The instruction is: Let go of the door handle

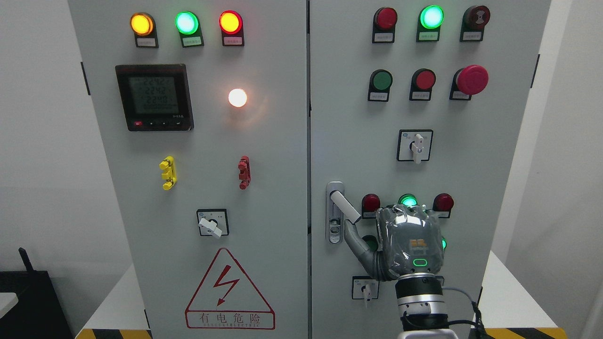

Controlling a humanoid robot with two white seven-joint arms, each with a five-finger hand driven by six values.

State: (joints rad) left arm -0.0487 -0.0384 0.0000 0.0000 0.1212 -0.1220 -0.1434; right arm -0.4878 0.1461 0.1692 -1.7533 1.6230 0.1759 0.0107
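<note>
The door handle (335, 213) is a silver lever lock on the left edge of the right cabinet door (471, 155). Its lever (345, 206) is swung out and slants down to the right. My right hand (384, 223) hovers just right of it, back of the hand toward the camera, over the lower row of lamps. The thumb (356, 242) stretches up-left and ends just under the lever's tip; I cannot tell whether it touches. The hand is closed and nothing is wrapped in it. The other fingers are mostly hidden behind the palm.
The left cabinet door (273, 155) carries a meter (154, 97), lit lamps and a rotary switch (212, 223). On the right door are push buttons, a red emergency stop (472, 79) and selector switches (414, 146). A white platform (511, 292) borders the cabinet.
</note>
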